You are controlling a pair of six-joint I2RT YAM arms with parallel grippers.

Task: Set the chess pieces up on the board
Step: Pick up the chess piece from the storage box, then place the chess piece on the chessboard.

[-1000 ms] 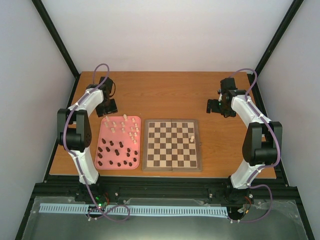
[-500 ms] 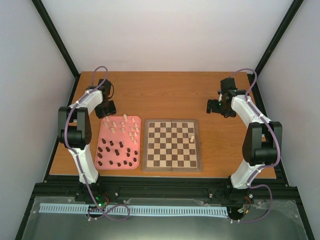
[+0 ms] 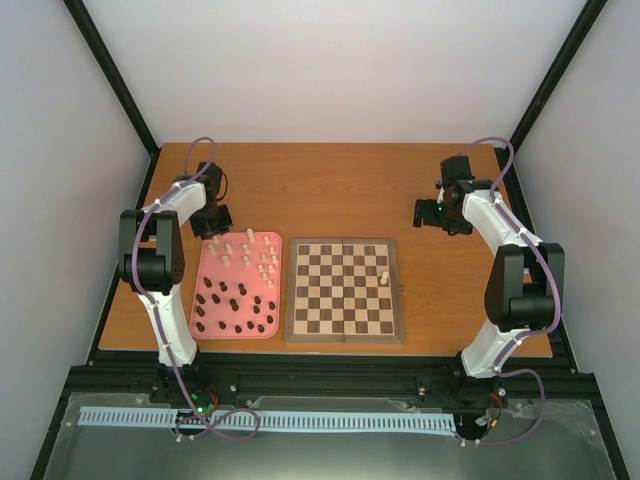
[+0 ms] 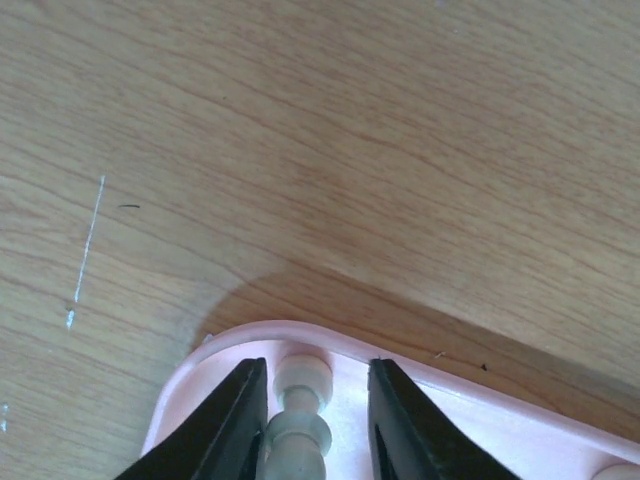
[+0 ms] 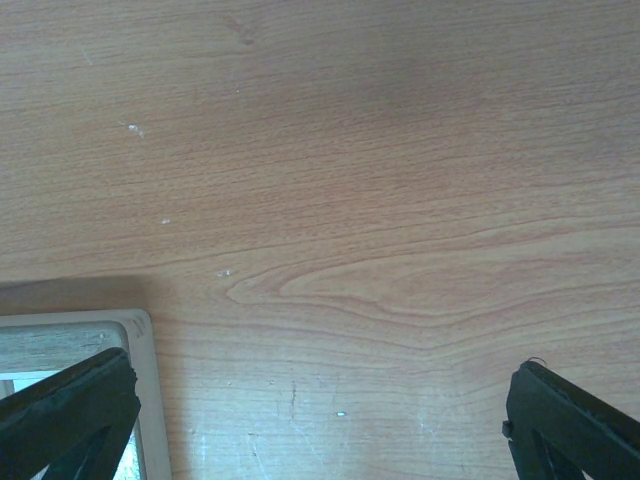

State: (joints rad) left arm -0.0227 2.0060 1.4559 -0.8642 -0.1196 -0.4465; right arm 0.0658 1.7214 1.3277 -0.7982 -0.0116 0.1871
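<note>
Left claw (image 4: 314,372) narrowly astride a cream piece (image 4: 298,432) at the far corner of the pink tray (image 4: 440,405), grip I cannot confirm, nudged trayward since before, right claw (image 5: 320,378) unmoved, wide open beside the board (image 3: 345,338).

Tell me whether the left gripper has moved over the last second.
Yes. In the top view the left gripper has slid slightly toward the near left, closing on the far left corner of the pink tray, which has not shifted.
</note>
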